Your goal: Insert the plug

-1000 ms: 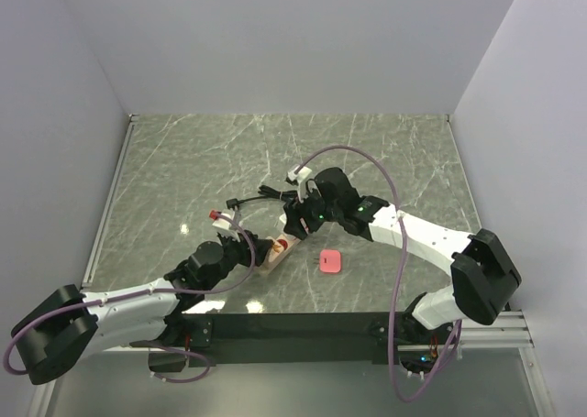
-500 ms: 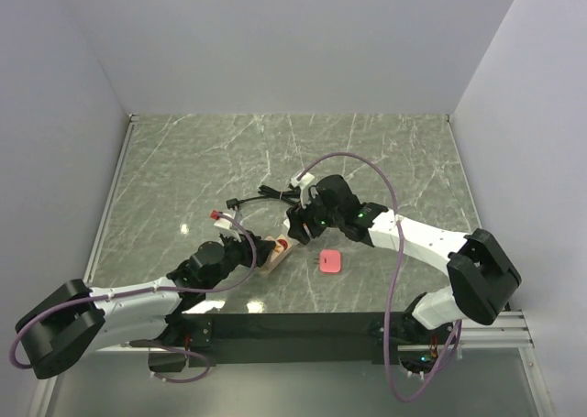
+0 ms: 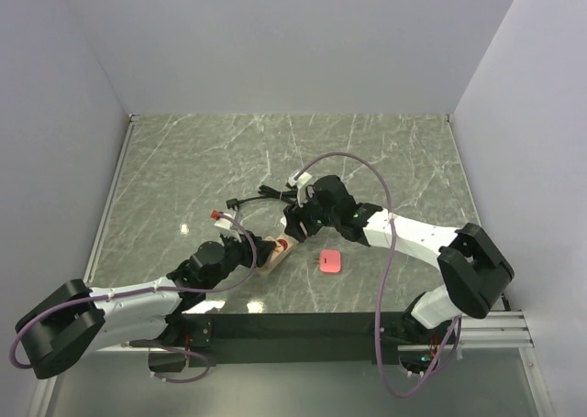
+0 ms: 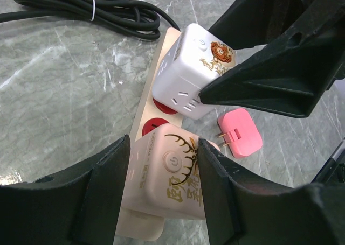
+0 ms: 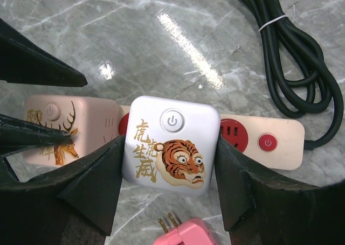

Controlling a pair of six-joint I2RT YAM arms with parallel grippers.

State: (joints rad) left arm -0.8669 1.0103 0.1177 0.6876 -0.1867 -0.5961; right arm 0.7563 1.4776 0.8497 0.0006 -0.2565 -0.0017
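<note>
Cream-pink plastic fills the left gripper [image 4: 164,148], its 2 fingers pressed against the sides of a deer-printed cube [image 4: 172,172] that sits on the power strip [image 5: 285,132] at the end away from the black cord [image 5: 294,56]. Judging by that hold, this arm is bracing the strip.

At centre, the right gripper [image 5: 168,140] is clamped on a white tiger-printed cube [image 4: 191,75], which looks to be the piece being plugged in. It is poised over the middle of the strip, next to the deer cube, with 1 red socket exposed beyond it. The left wrist view shows the cube tilted; whether its prongs have entered a socket is hidden.

To the right, a pink plug [image 3: 331,262] lies loose on the marble table [image 3: 183,160], just beside the strip, prongs toward it.

The main risk is the tilt: pressed down at that angle, the prongs could miss their slots, jam or bend. A hard push could also lever the strip if the left hold slips. The 2 pairs of fingers work close together and could collide, and a sideways correction could knock the pink plug away.
</note>
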